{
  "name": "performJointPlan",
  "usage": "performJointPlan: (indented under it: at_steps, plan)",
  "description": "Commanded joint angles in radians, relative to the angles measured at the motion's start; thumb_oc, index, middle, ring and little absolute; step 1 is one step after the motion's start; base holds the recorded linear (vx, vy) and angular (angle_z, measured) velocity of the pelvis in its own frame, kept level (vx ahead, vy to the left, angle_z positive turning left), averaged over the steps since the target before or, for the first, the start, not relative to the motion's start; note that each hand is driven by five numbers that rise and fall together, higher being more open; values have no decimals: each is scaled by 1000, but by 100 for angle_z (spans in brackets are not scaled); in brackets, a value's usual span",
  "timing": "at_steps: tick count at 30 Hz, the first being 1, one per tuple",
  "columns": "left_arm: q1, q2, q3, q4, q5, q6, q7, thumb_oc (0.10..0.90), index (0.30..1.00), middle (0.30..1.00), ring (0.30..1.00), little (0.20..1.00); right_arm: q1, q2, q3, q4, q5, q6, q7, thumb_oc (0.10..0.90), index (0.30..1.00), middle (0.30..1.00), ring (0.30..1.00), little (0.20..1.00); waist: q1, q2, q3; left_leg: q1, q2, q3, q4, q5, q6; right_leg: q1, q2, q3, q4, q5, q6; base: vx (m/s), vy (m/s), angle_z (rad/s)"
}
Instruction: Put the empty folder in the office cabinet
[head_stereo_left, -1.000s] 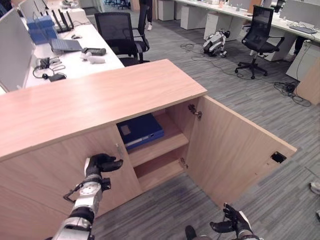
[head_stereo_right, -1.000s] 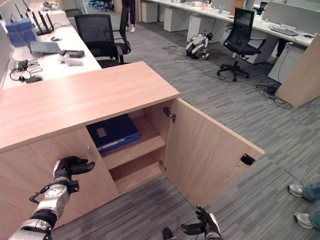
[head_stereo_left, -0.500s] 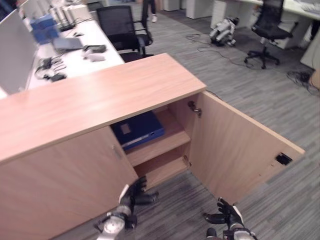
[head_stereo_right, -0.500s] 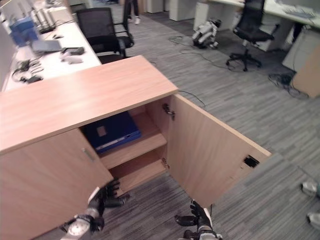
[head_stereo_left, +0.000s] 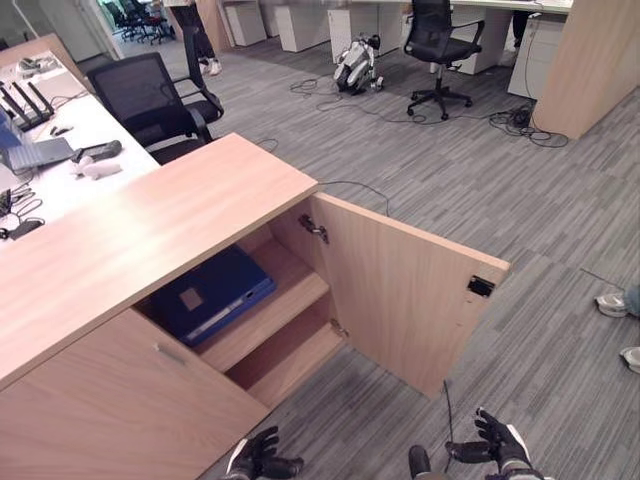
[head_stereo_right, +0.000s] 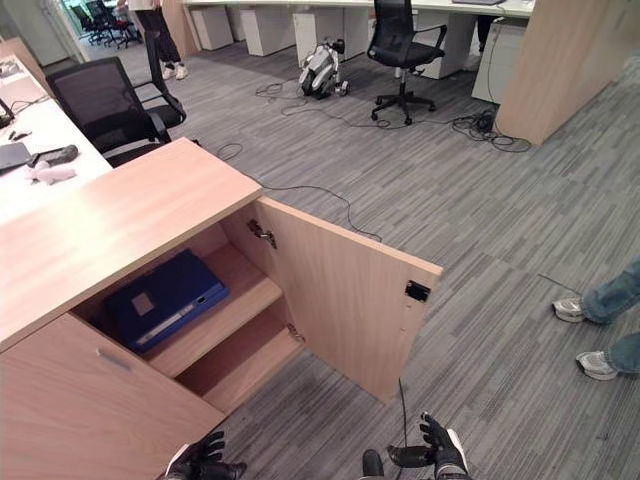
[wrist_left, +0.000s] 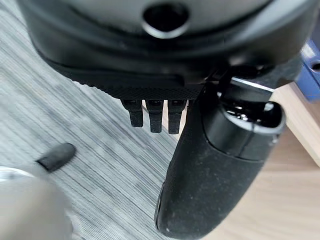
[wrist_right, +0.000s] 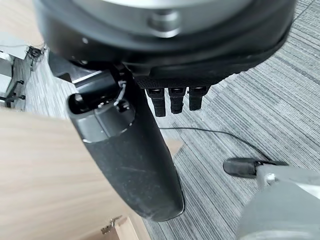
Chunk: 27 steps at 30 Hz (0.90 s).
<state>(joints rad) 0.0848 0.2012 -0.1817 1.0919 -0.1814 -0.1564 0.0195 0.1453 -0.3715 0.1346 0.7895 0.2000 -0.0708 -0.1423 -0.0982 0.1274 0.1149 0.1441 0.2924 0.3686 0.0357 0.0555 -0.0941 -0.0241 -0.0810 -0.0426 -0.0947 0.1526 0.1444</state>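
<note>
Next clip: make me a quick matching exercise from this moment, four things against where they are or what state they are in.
Things:
1. blue folder
2. cabinet door
3. left hand
4. right hand

Places or states:
A. swung open over the carpet
B. low in front of the closed door panel, holding nothing
C. flat on the upper shelf inside the cabinet
D. low in front of the open door, fingers spread, holding nothing

Pairs: 1-C, 2-A, 3-B, 4-D

No text can be read anywhere (the blue folder (head_stereo_left: 208, 294) bears a pale, illegible label).
</note>
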Motion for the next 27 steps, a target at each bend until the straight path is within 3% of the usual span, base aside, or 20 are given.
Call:
performJointPlan:
  at_steps: [1,3,6,14,27]
  plan:
    - [-29,34,-3,-24,36,-38,21,800,900,900,900,900,-80,-13,-72,-38,48,-78,-42,800,900,900,900,900,20,-79,6,-67,-95,-141,54,-3,-46,108,-44,-12,56,-160,-7,70,4,6]
    - [-29,37,-16,-13,57,-39,11,800,900,900,900,900,-103,-25,-99,-37,68,-84,-55,800,900,900,900,900,22,-89,5,-73,-117,-173,32,-21,-49,112,-55,-8,65,-165,-4,51,12,9]
    - [-21,50,-25,-8,102,-34,4,800,900,900,900,900,-161,-60,-131,-26,80,-92,-69,800,900,900,900,900,29,-94,-6,-40,-134,-168,-7,-47,-38,120,-60,-11,69,-166,1,82,16,-24]
    - [-29,99,-55,-38,138,-32,-4,800,900,900,900,900,-371,-157,-188,-52,153,-115,-124,800,900,900,900,900,67,-104,-29,30,-156,-157,-92,-50,-17,136,-72,-20,79,-162,17,49,33,10]
    - [-32,122,-91,-41,159,-32,-27,800,900,900,900,900,-566,-171,-88,-110,129,-117,-116,800,900,900,900,900,111,-126,-47,40,-173,-174,-109,-62,-1,147,-85,-37,75,-155,29,7,28,7]
